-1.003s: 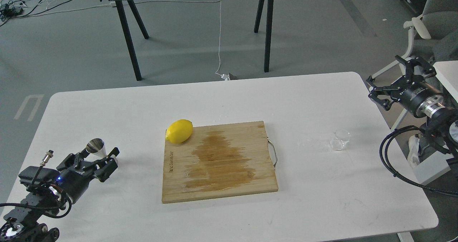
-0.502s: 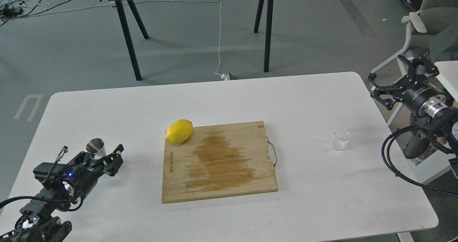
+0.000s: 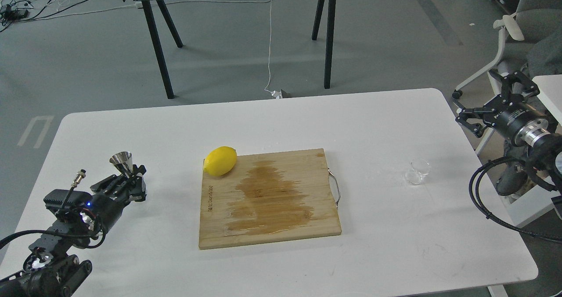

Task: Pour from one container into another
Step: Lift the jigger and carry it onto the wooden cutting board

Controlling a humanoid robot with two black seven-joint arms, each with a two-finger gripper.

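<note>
The left pincer is gripping the jigger upright near the surface's left edge. The right pincer is hanging open beyond the right edge, well apart from the clear cup.

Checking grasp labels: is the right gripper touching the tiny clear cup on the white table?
Apart. The head view shows the right gripper open past the table's right edge, with bare white table between it and the clear cup.

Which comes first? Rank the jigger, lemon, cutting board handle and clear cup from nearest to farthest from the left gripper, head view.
1. Jigger, at the left gripper.
2. Lemon, board's far-left corner.
3. Cutting board handle, board's right edge.
4. Clear cup, far right.
</note>
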